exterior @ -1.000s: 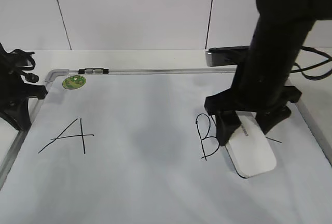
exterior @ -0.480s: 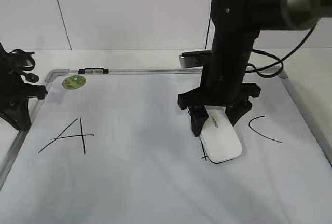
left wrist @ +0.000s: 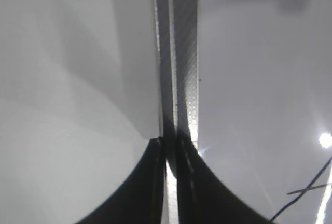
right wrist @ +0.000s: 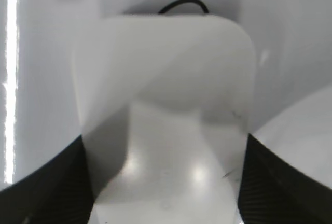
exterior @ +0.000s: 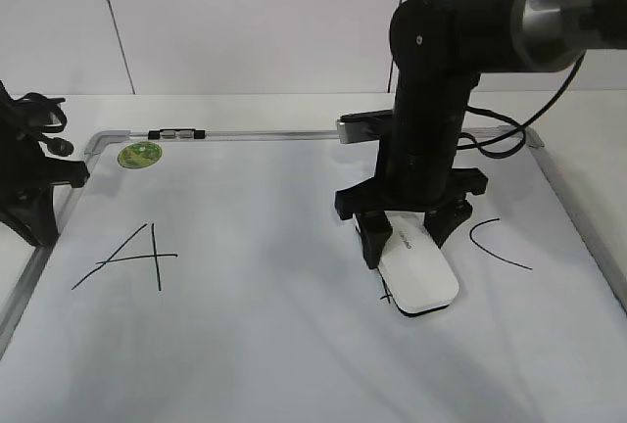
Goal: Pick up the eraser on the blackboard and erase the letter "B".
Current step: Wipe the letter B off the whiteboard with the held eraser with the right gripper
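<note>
My right gripper (exterior: 405, 237) holds the white eraser (exterior: 418, 274) and presses it flat on the blackboard (exterior: 255, 345). The eraser lies over the place of the letter "B"; only a short black remnant (exterior: 386, 295) shows at its lower left. In the right wrist view the eraser (right wrist: 166, 94) fills the gap between the dark fingers (right wrist: 46, 187), with a curved black stroke (right wrist: 184, 3) just beyond its far end. My left gripper (left wrist: 168, 149) is shut and empty over the board's silver frame (left wrist: 181, 53) at the left edge.
The black "A" (exterior: 129, 258) is on the board's left and the curved "C" (exterior: 498, 245) right of the eraser. A green sticker (exterior: 140, 155) sits at the far left corner. The left arm (exterior: 29, 188) stands by the left frame. Cables trail behind the right arm.
My right gripper has moved left and down with the eraser, from beside the "B" onto it. The letter's strokes no longer show except a small bit; the "C" is uncovered. The left arm has not moved.
</note>
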Robot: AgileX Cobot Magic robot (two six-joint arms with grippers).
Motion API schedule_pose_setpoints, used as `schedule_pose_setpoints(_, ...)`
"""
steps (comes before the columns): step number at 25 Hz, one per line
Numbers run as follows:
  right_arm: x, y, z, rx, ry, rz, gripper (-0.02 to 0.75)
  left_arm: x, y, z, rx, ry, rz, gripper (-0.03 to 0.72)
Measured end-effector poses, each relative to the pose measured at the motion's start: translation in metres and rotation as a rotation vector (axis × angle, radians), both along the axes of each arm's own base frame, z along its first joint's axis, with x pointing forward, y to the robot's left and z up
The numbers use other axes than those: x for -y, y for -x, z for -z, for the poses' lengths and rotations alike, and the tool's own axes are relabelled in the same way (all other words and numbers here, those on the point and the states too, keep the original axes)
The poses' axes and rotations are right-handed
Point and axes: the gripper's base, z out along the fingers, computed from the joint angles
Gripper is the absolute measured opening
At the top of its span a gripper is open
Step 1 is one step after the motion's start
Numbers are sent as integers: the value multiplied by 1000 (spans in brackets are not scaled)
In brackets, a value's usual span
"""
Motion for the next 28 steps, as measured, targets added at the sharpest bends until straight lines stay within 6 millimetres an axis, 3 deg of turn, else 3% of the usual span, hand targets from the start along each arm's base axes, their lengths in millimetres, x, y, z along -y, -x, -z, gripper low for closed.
schedule_pose_setpoints(6,0,0,0,2,1,-3,573,0,0,0,0,0,0,20)
schedule_pose_setpoints(13,-1,-2,-2,11,-4,-13,641,0,0,0,0,0,0,20)
schedule_pose_setpoints(28,-1,-8,-14,50,11,-30,630,0,0,0,0,0,0,20)
